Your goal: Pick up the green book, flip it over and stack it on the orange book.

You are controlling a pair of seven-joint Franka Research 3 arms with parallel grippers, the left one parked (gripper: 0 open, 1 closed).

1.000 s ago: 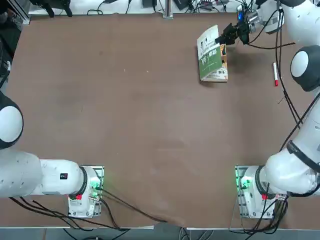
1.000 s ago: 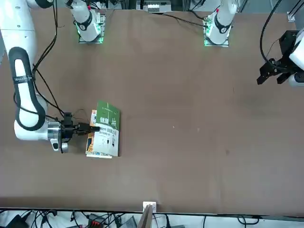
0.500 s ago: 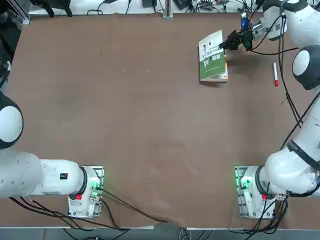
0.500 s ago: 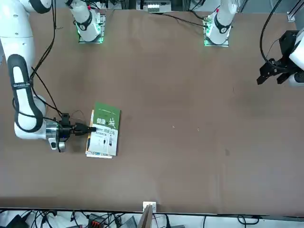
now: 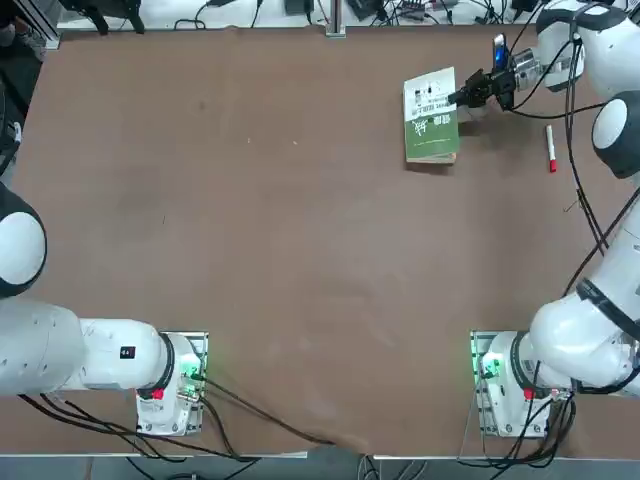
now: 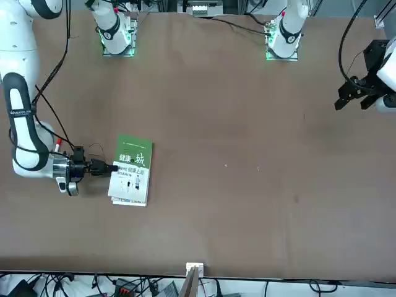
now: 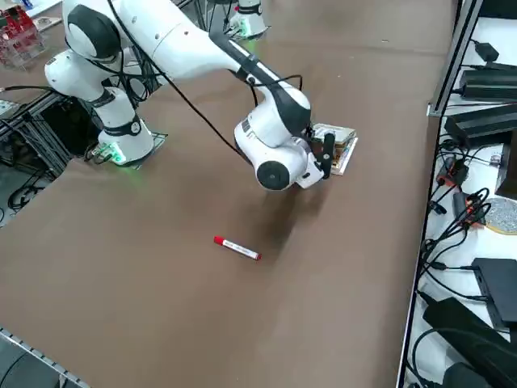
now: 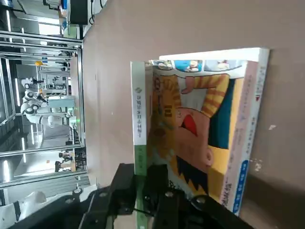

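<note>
- The green book (image 5: 431, 116) has its right edge pinched in the right end effector (image 5: 462, 97), whose fingers are closed tight on the cover edge near the far right corner of the table (image 5: 250, 250).
- In the wrist view the green book (image 8: 139, 143) shows edge-on and raised a little above the orange book (image 8: 200, 143), whose illustrated cover is visible under it; whether its far edge already rests on that cover cannot be told.
- From above and from the front, the green book (image 6: 130, 170) lies almost flat over the orange book, white-and-green cover up, hiding nearly all of it.
- By my judgement the pick-up and flip are done and the stacking nearly so; what is left is to lower the held edge, let go and draw the end effector clear.
- A red marker (image 5: 551, 148) lies on the table nearby, apart from the books.
</note>
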